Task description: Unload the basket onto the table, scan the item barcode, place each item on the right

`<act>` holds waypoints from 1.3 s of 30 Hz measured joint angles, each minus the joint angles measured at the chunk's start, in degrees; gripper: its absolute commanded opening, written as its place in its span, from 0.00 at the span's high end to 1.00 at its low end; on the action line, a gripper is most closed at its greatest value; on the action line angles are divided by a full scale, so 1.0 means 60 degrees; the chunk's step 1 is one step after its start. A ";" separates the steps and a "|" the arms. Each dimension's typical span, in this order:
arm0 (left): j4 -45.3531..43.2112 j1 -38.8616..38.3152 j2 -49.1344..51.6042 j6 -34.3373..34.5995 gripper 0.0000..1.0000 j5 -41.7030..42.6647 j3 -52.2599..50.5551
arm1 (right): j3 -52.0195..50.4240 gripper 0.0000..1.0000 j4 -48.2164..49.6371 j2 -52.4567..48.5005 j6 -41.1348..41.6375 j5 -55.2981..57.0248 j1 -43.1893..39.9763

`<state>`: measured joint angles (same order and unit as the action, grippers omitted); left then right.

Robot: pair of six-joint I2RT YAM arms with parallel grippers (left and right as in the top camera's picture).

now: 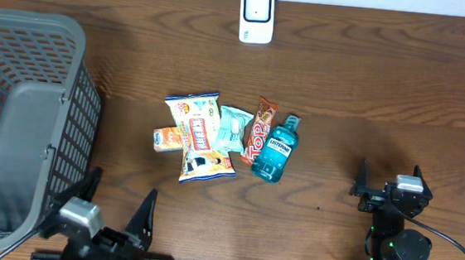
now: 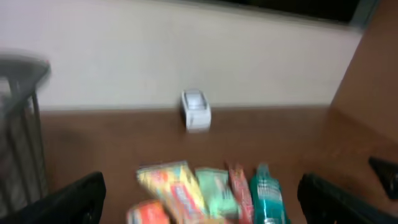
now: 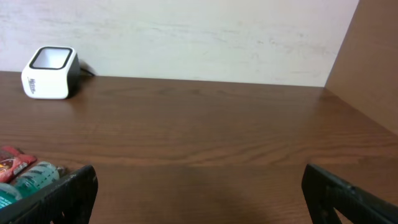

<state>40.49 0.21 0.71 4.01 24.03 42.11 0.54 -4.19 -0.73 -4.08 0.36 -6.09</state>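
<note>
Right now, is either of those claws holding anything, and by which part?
Nothing is held. The left gripper and right gripper both stand open and empty, away from the piled items.

"LISTERINE" on teal bottle [image 1: 275, 154]

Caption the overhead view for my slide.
Snack packets and a mouthwash bottle clustered centrally, scanner beyond, basket at left, all untouched.

Left end effector [image 1: 124, 185], right end effector [image 1: 390, 172]: jaws wide, empty.
</note>
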 measured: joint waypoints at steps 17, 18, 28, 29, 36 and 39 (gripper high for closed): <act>0.4138 0.0000 -0.0007 0.0004 0.02 -0.0062 -0.0051 | 0.0000 0.01 0.0000 0.0000 0.0000 -0.0004 0.0000; 0.4309 0.0000 -0.0007 0.0000 0.02 -0.0058 -0.0051 | 0.0000 0.01 0.0000 0.0000 0.0000 -0.0004 0.0000; 0.5446 0.0000 -0.0007 0.0000 0.02 -0.0062 -0.0051 | 0.0000 0.01 0.0000 0.0000 0.0000 -0.0004 0.0000; 0.5515 0.0000 -0.0007 0.0004 0.02 -0.0058 -0.0051 | 0.0000 0.01 0.0000 0.0000 0.0000 -0.0004 0.0000; 0.5679 0.0000 -0.0007 0.0000 0.02 -0.0058 -0.0051 | -0.0015 0.01 0.0397 0.0000 0.0266 -0.0499 0.0000; 0.5676 0.0000 -0.0007 0.0000 0.02 -0.0062 -0.0051 | -0.0022 0.01 0.0718 0.0000 0.0860 -0.1213 0.0000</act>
<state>74.54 0.21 0.67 4.01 23.66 41.80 0.40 0.12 -0.73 1.08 -6.92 -6.09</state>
